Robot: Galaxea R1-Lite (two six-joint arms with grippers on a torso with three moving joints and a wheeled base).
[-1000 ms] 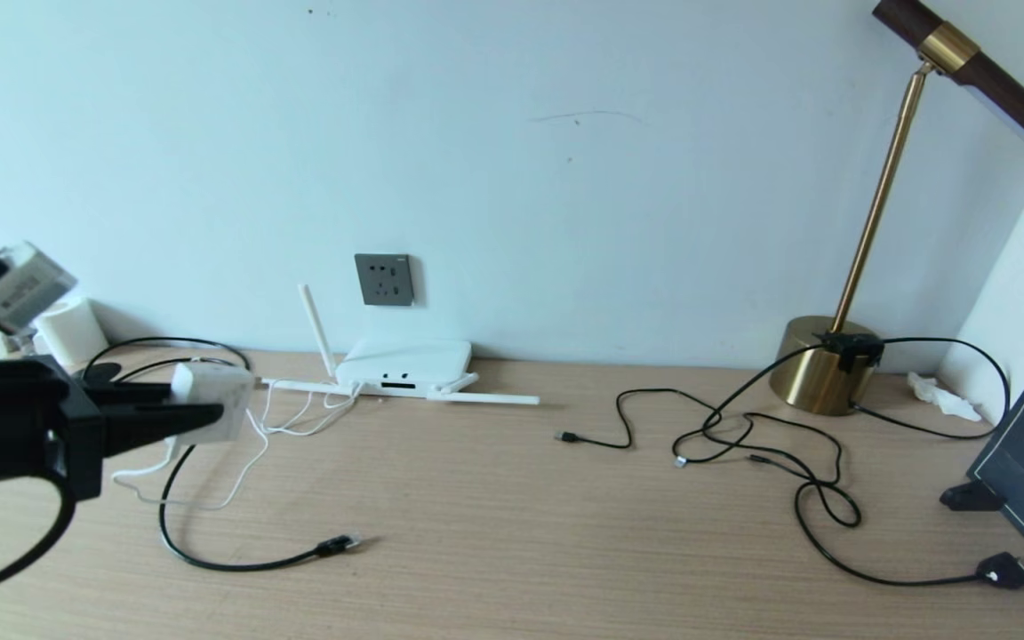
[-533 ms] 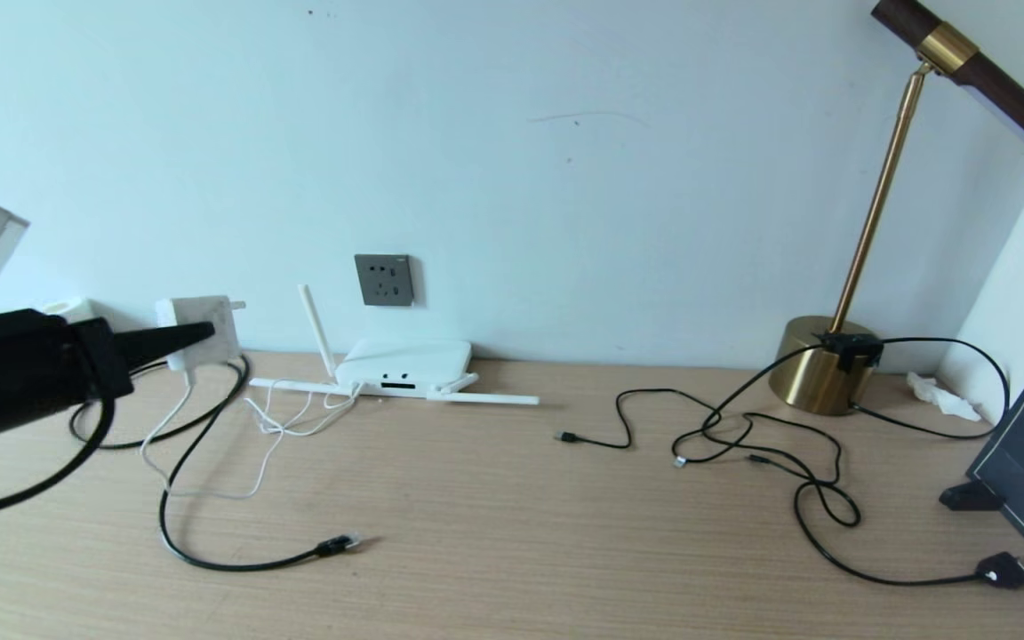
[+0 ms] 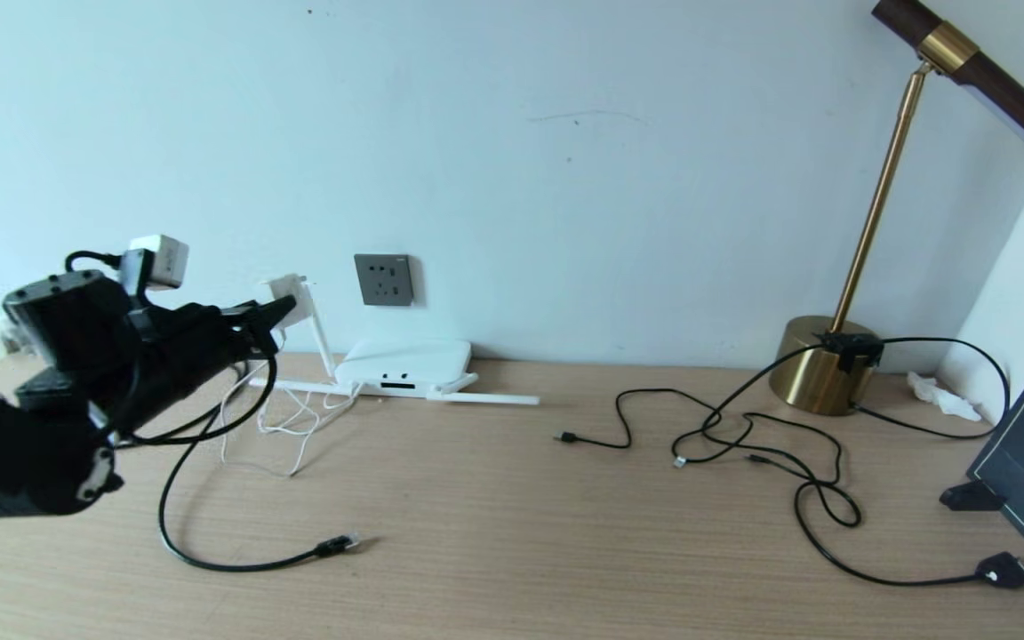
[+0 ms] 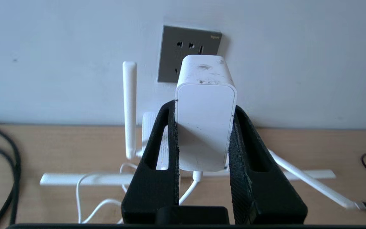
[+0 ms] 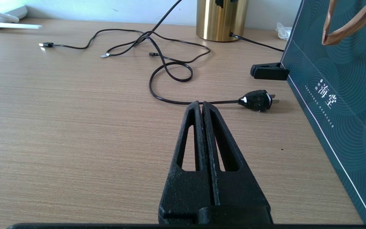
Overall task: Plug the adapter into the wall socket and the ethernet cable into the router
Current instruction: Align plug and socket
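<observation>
Head view: the left gripper holds the small white cube-shaped adapter in the air, just left of the dark grey square wall socket. The flat white router sits on the wooden desk below; the black ethernet cable lies loose.

Left wrist view: the fingers clamp the adapter's sides, short of the socket.

Right wrist view: the right gripper is closed and empty above the desk.

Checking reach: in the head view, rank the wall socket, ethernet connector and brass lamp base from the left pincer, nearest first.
1. Dark grey square wall socket, on the wall just right of the left pincer.
2. Black ethernet cable's clear-tipped connector, on the desk's front.
3. Round brass lamp base, far right.
</observation>
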